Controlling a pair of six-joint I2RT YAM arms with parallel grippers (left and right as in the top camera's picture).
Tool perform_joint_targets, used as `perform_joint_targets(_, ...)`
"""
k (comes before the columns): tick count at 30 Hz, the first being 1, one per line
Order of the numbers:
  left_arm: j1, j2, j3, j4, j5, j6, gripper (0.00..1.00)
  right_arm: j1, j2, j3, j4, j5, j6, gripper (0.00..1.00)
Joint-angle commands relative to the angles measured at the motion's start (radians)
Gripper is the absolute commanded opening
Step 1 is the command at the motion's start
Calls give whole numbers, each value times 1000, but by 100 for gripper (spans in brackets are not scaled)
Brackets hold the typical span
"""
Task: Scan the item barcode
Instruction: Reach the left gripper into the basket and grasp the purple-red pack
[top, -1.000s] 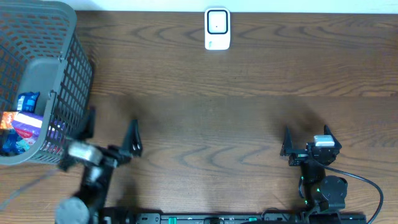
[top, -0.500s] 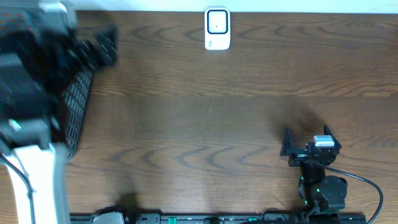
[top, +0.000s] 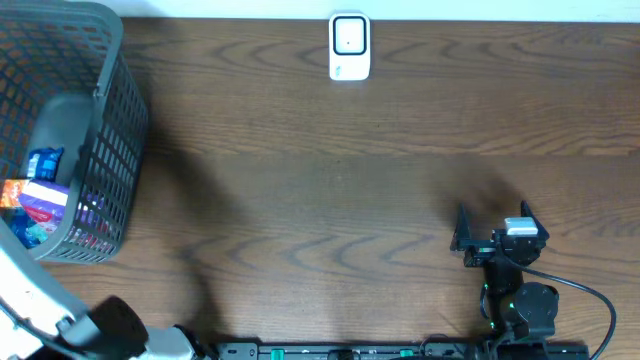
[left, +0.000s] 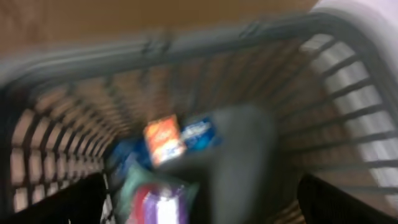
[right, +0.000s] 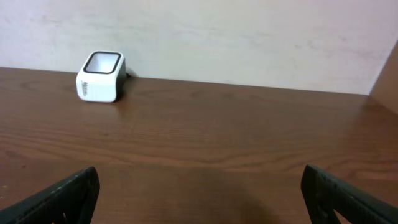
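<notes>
Overhead: your right claw (top: 493, 225) sits near front edge of tabletop (top: 330, 200), fingers apart, holding nothing. Scanner (top: 349, 46) stands at far edge, well apart from it. Items (top: 38, 192) lie inside grey basket (top: 115, 130) at left end. Left wrist view, blurred: your left claw (left: 202, 208) looks down into basket, fingers apart; orange packet (left: 163, 138) just beside blue packet (left: 200, 130).

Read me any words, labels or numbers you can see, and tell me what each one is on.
No text can be read in any view.
The scanner: there is a small marking on its front, too small to read.
The packets in the basket: the wrappers are printed, but too small to read from overhead and blurred in the left wrist view.
</notes>
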Motion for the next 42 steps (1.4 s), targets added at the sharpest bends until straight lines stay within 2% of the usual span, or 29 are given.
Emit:
perform_joint_targets(1, -4, 89, -11, -106, -36, -116, 98, -8, -5, -2, -4, 0, -11, 99)
perform_joint_targets(8, -37, 256, -72, -223, -37, -124, 98, -8, -5, -2, -4, 0, -11, 99)
perform_joint_targets(20, -37, 352, -231, -203, -74, -124, 98, -8, -5, -2, -4, 0, -11, 99)
perform_joint_targets(21, -37, 352, -242, -196, -72, -124, 90, -8, -5, -2, -4, 0, -11, 99)
perform_joint_targets(22, -37, 352, -247, -193, -72, -124, 69, -8, -5, -2, -4, 0, -11, 99)
perform_joint_targets(23, -37, 352, -248, -192, -64, -124, 57, -8, -5, -2, -4, 0, -11, 99)
perform_joint_targets(24, -37, 351, -248, -188, -29, -124, 37, -8, -5, -2, -4, 0, -11, 99)
perform_joint_targets(27, -36, 350, -239, -178, 19, -124, 8, -8, -5, -2, -4, 0, -11, 99)
perform_joint_targets(32, -37, 302, -138, -210, 25, -124, 7, -8, -5, -2, -4, 0, -11, 99)
perform_joint_targets(36, -37, 201, -29, -195, 89, -124, 7, -8, -5, -2, -4, 0, -11, 99)
perform_joint_targets(42, -39, -69, 39, -1, 152, -125, 7, -8, -5, -2, -4, 0, -11, 99)
